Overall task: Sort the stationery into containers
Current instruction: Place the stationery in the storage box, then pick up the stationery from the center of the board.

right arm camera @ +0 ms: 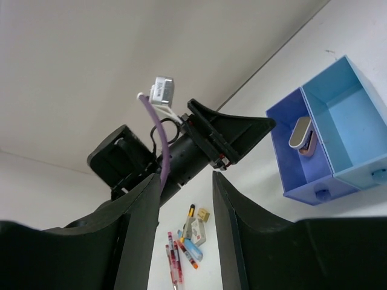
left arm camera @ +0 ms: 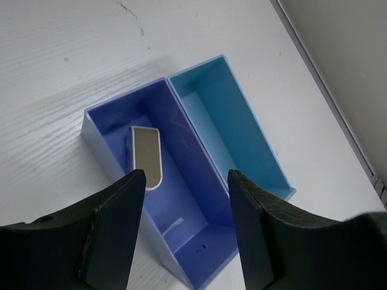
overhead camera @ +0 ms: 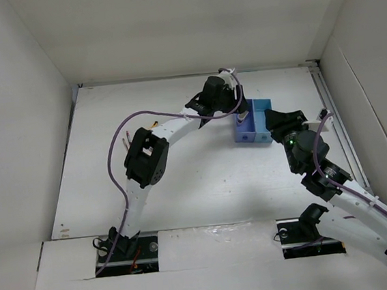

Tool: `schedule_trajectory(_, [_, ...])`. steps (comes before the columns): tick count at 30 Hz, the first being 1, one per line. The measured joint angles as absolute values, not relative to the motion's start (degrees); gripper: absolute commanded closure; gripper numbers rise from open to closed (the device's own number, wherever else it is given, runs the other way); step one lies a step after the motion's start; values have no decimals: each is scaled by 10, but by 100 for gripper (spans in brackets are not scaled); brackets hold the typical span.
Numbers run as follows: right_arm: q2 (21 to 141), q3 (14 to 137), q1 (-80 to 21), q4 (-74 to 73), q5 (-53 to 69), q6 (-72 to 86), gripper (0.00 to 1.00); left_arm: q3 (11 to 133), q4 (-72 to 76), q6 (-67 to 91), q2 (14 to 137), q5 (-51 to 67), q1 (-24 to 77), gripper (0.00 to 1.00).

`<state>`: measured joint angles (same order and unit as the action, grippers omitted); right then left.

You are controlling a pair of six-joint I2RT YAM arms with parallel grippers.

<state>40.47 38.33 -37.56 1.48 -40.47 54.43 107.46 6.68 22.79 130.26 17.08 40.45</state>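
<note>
The blue box [overhead camera: 259,126] stands at the back right, with a darker left section [left arm camera: 181,199] and a lighter right section [left arm camera: 233,130]. A beige-and-white eraser block [left arm camera: 147,157] leans inside the darker section; it also shows in the right wrist view [right arm camera: 302,134]. My left gripper [left arm camera: 187,178] hangs open and empty right above the darker section. My right gripper [right arm camera: 183,178] is open and empty just right of the box [right arm camera: 329,142]. The other stationery lies in a pile on the table: red-and-white pens [right arm camera: 175,263], a light blue pen [right arm camera: 197,245], a yellow-black piece [right arm camera: 191,211] and a beige block [right arm camera: 204,214].
In the top view the left arm [overhead camera: 146,156] covers most of the pile; only pen tips [overhead camera: 131,134] show at the back left. White walls enclose the table. A rail [overhead camera: 335,117] runs along the right edge, close to the box.
</note>
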Motion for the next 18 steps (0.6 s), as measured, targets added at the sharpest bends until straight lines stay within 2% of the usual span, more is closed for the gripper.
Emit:
schedule_trajectory(3, [402,383,-376,15,-404,543,66,1017,70,224,1247,140,404,49])
schedule_trajectory(7, [402,383,-376,15,-399,543,83,900,82,220,1136,57,404,56])
schedule_trajectory(8, [404,383,-376,15,-396,542,84,873,84,221,1108,36,402,58])
schedule_trajectory(14, [433,384,-376,15,-372,537,83,671,114,258,942,-107,348,59])
schedule_trajectory(16, [448,386,-376,15,-361,535,77,625,114,268,919,-149,323,57])
schedule_trajectory(18, [460,386,-376,15,-353,531,66,592,109,273,914,-182,306,57])
